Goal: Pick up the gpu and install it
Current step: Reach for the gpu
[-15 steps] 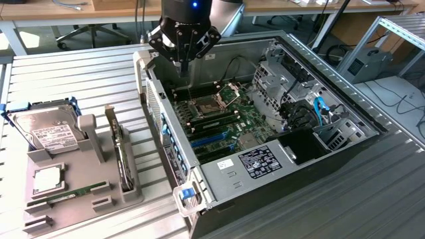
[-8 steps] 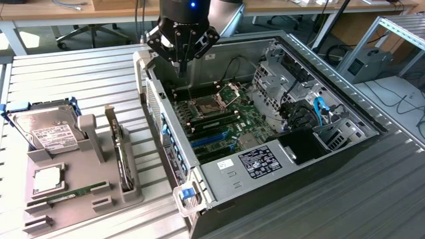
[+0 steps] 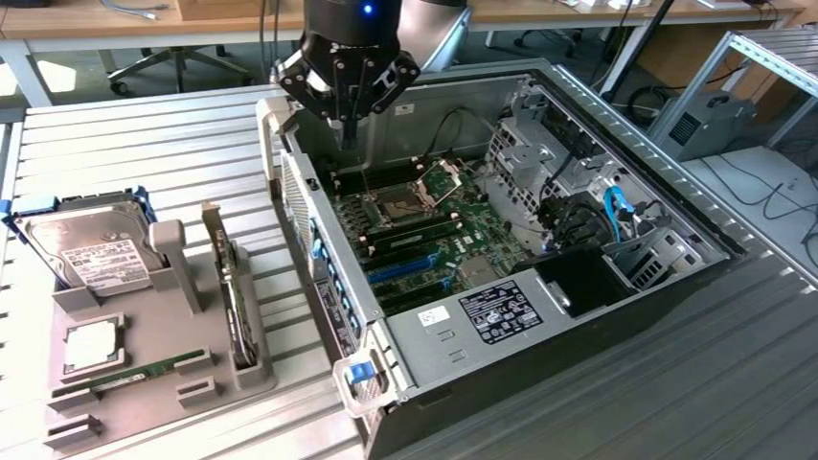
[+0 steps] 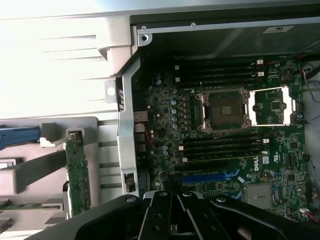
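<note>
While the claw hangs pinched shut with nothing in it, over the inside of the open computer case, I judge the step in hand to be the reach for the gpu, with nothing lifted yet.

At the exterior view's left, the grey holder sits near that edge of the slatted table. The hard drive is propped at the holder's far corner, and the memory stick lies flat along its near edge. The gpu stands on its long edge in a slot on the holder's side closest to the case, well apart from the claw. In the wrist view the gpu reads as a narrow green strip just beside the case wall, with the claw above the motherboard.

To do this well, I would spread the jaws before descending. I would square them across the card's thin dimension and take the top edge near its middle. I would keep off the holder's upright post just beside the card. A straight vertical pull should keep the card from binding in its slot.

Further right, inside the case, the blue expansion slot looks unoccupied.
</note>
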You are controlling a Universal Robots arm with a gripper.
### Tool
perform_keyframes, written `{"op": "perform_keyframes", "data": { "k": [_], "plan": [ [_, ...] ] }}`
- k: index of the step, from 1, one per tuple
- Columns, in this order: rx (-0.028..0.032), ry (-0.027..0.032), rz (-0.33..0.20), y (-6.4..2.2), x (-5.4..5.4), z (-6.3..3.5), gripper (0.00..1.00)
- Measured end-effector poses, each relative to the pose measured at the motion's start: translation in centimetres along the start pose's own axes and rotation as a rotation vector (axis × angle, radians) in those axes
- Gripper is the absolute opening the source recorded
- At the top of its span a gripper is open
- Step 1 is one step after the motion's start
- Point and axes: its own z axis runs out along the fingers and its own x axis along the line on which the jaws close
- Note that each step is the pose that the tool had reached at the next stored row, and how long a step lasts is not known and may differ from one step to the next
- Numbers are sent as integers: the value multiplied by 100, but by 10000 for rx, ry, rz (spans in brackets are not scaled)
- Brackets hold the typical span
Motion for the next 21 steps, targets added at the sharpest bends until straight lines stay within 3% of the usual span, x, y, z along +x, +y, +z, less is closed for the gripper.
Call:
{"op": "perform_keyframes", "data": {
  "k": [21],
  "plan": [
    [4,0,1,-5,70,-2,11]
  ]
}}
